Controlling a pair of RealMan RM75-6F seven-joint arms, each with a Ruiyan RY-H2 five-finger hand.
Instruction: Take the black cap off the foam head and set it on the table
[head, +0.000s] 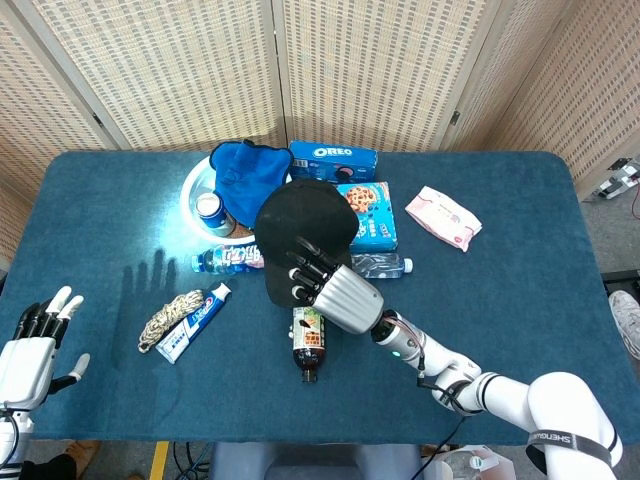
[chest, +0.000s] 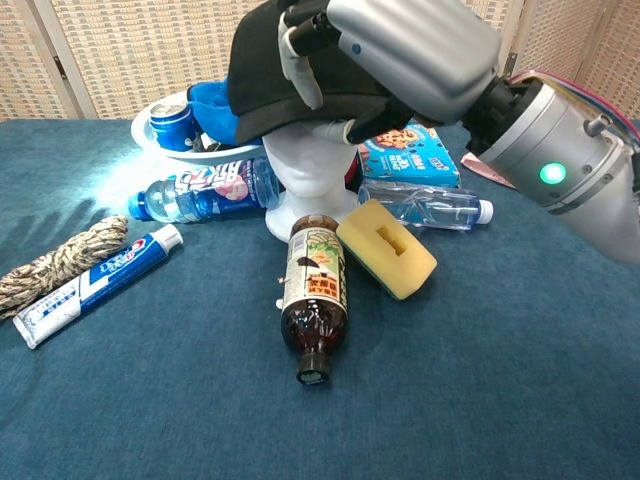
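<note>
The black cap sits lifted on the white foam head, whose face now shows below the brim. My right hand grips the cap from the front, fingers curled over its crown and thumb under the brim. In the head view the foam head is hidden beneath the cap and hand. My left hand rests open at the table's near left edge, far from the cap, holding nothing.
A brown bottle and a yellow sponge lie just in front of the head. Around it are a blue water bottle, clear bottle, toothpaste, rope, white bowl, Oreo box, and pink packet.
</note>
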